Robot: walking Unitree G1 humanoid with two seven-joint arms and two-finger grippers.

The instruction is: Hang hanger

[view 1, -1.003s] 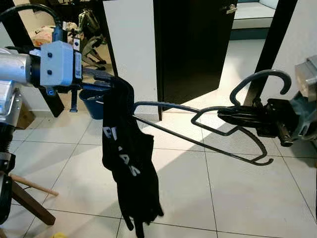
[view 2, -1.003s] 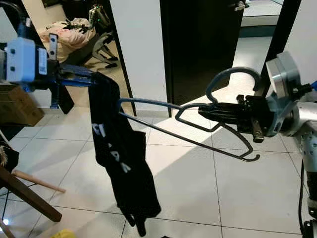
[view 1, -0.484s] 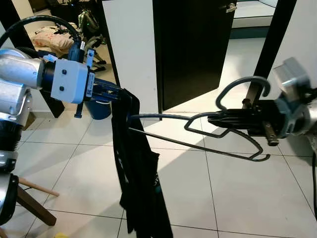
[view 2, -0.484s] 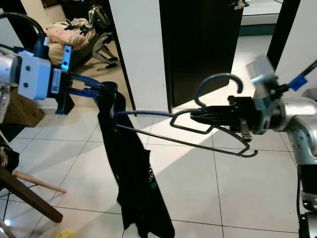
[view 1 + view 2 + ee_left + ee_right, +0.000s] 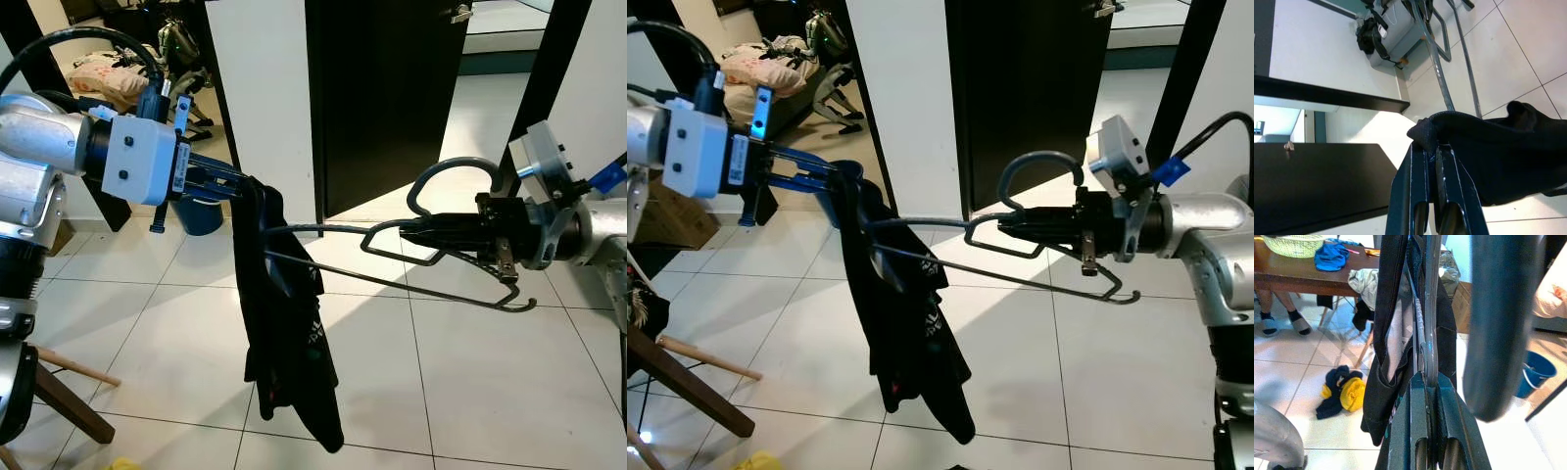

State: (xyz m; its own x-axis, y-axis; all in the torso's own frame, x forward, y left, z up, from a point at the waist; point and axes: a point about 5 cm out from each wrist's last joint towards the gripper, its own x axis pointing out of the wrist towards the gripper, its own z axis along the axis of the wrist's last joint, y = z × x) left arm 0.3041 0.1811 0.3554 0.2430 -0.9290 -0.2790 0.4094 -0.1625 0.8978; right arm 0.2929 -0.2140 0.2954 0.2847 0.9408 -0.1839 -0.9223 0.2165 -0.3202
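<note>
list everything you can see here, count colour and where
hanger: 1, dark grey, held level in the air, one end inside the garment
garment: 1, black, hanging from the left gripper
bucket: 1, blue, on the floor
basket: 1, pale green, on a brown table
clothes pile: 1, navy and yellow, on the floor
person's feet: 2, in grey slippers, under the table
left gripper: shut on the garment's top
right gripper: shut on the hanger's neck
</note>
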